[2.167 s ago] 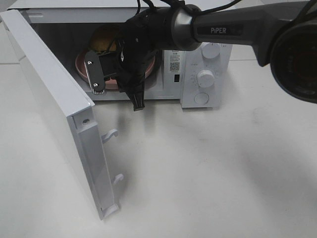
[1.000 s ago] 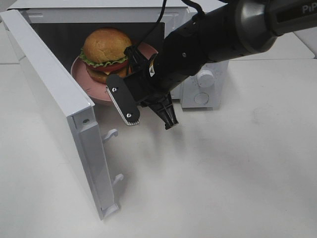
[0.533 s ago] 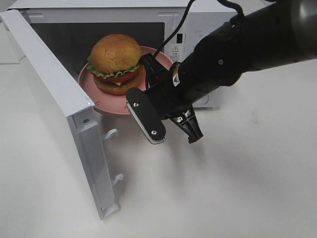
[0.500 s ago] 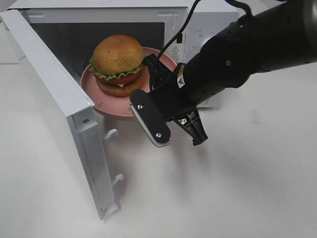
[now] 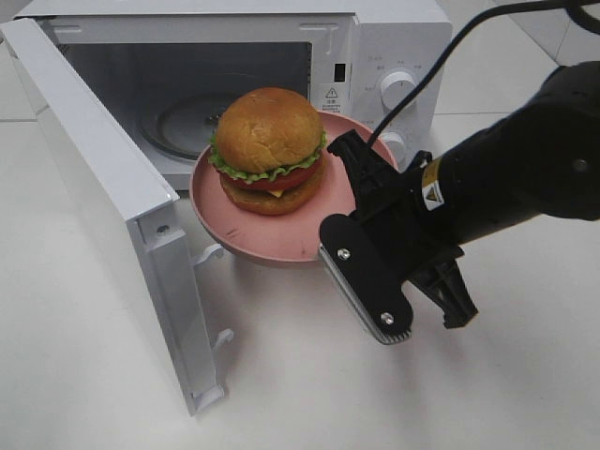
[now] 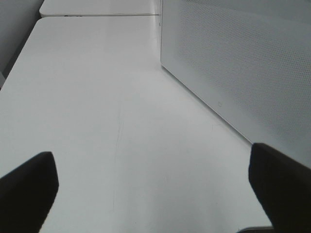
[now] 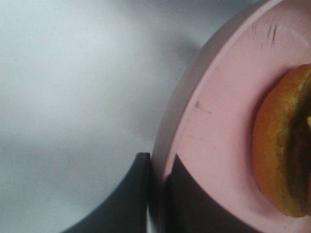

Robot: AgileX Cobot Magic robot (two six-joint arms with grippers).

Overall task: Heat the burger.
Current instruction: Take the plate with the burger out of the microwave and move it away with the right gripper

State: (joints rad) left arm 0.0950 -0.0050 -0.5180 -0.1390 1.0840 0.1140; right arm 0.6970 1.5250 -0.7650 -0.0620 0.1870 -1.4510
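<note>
The burger (image 5: pixel 270 147), with a tan domed bun, green frill and dark filling, sits on a pink plate (image 5: pixel 253 234). The plate is in front of the open microwave (image 5: pixel 375 37), outside the cavity and above the table. My right gripper (image 5: pixel 349 192) is shut on the plate's right rim. In the right wrist view its two dark fingers (image 7: pixel 141 194) pinch the pink plate's (image 7: pixel 218 97) rim, with the burger's (image 7: pixel 284 145) edge beyond. My left gripper (image 6: pixel 154 174) stands open over bare table, with nothing between its fingers.
The microwave door (image 5: pixel 94 187) swings wide open to the left, its latch hooks (image 5: pixel 211 253) facing the plate. The glass turntable (image 5: pixel 183 122) inside is bare. Knobs (image 5: pixel 398 89) sit on the right panel. The left wrist view shows the door's perforated outer face (image 6: pixel 243 73).
My right gripper has drawn the plate with the burger out of the microwave cavity, toward the front and right. The turntable now shows bare.
</note>
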